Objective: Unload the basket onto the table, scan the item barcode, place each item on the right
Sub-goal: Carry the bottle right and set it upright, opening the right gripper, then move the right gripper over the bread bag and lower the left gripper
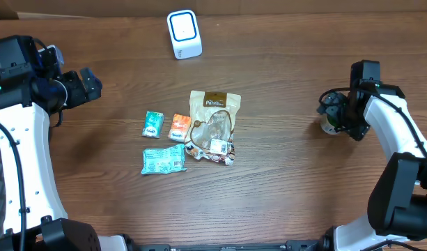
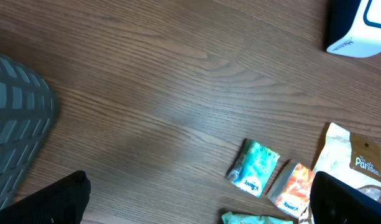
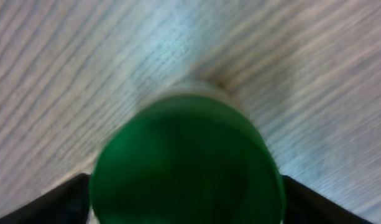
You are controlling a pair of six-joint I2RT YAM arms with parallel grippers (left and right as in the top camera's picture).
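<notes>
Flat teal packet [image 1: 163, 160]: nearest of the loose goods. It lies flat on the table [image 1: 283, 202], just beside the near left corner of the tan pouch.
Tan pouch [image 1: 213, 125]: flat at the middle of the table. Its dark label end points to the far side, and a white sticker sits toward its near end.
Orange packet [image 1: 179, 127]: just left of the tan pouch, roughly level with its middle.
Small teal packet [image 1: 152, 124]: just left of the orange packet, with a thin strip of wood between them. The left wrist view shows it tilted.
Green-capped item [image 1: 329, 126]: the task's thing. It sits on the table at the right side, well apart from the packets and from the scanner. In the right wrist view its round green top [image 3: 187, 168] fills the lower middle of the frame.
Right end effector [image 1: 333, 115]: down at the green-capped item, with one dark finger on each side of the cap. The view is blurred, so whether the fingers press on it or stand just clear cannot be told.
Left end effector [image 1: 84, 85]: over bare wood at the far left, well apart from every item. Its fingers [image 2: 53, 199] are spread wide with nothing between them.
Grey ribbed surface [image 2: 16, 124]: at the left edge of the left wrist view. What it is cannot be told.
Scanner [image 1: 184, 33]: farthest from the robot. It is a white body with a blue-ringed face, standing near the far edge, beyond the tan pouch and slightly to its left.
</notes>
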